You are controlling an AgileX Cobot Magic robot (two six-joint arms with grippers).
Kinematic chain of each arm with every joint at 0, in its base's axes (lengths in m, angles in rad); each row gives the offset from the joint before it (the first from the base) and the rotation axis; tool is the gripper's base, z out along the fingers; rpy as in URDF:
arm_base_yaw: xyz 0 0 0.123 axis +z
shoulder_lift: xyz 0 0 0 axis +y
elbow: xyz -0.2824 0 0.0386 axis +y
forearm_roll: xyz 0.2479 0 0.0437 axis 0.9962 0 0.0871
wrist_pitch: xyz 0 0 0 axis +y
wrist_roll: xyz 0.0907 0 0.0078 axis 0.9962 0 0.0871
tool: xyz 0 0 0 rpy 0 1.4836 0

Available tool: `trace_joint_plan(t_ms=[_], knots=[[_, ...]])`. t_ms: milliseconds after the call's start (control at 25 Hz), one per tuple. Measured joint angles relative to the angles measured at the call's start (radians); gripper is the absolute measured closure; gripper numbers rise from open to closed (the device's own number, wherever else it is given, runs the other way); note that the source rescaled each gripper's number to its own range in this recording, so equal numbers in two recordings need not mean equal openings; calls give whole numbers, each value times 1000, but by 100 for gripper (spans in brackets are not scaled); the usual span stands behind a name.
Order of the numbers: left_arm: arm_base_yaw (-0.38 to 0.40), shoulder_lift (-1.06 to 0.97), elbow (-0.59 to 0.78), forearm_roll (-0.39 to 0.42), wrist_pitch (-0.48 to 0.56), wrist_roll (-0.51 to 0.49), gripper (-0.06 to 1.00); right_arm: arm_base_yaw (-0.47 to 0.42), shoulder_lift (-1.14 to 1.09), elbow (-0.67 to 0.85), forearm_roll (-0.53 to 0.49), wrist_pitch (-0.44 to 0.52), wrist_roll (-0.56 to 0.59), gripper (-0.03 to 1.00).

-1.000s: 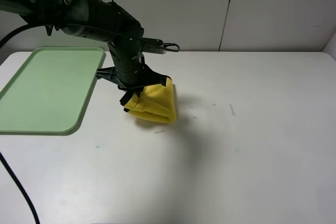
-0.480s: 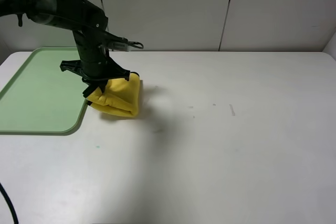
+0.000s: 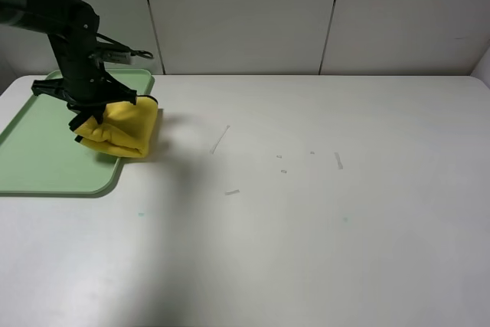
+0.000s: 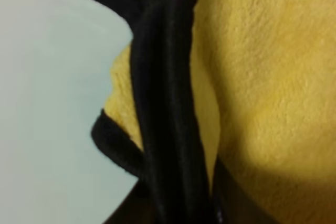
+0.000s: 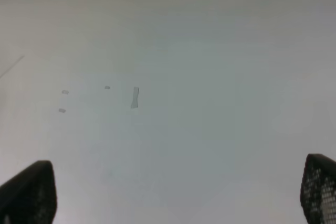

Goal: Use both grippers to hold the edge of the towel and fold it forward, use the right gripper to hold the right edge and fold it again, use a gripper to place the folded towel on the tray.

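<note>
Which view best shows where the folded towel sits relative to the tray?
Exterior high: the towel, held by the left tool, overlaps the tray at its right rim. Left wrist shows only close yellow cloth and hem; right wrist shows neither.

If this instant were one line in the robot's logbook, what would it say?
left gripper: shut on towel | towel: folded, over tray right rim | right gripper: open, empty

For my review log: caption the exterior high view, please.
Left hand carries folded yellow microfibre towel above pale green plastic tray edge.
</note>
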Motion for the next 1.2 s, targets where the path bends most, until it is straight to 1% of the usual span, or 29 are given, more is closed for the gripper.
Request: trace_joint_plan(t_ms=[240,280,440,560,840,880,920,960,1000,1040,1120,1200], knots=[[110,-1,0,9,-53,9,82,0,0,0,0,0,1,-3],[110,-1,0,9,-53,9,82,0,0,0,0,0,1,-3],[170,-1,0,15,-86,20,82,0,0,0,0,0,1,-3],[187,-1,0,19,-108,24,82,0,0,0,0,0,1,-3],[187,-1,0,56,-122,45,81,0,0,0,0,0,1,-3],[187,-1,0,73,-122,56,74,0,0,0,0,0,1,-3],[187,-1,0,90,-119,66,64,0,0,0,0,0,1,-3],[187,-1,0,112,-112,74,52,0,0,0,0,0,1,-3],[187,-1,0,140,-110,84,34,0,0,0,0,0,1,-3],[187,-1,0,167,-110,88,19,0,0,0,0,0,1,-3],[187,-1,0,211,-115,94,5,0,0,0,0,0,1,-3],[187,-1,0,237,-120,96,-1,0,0,0,0,0,1,-3]])
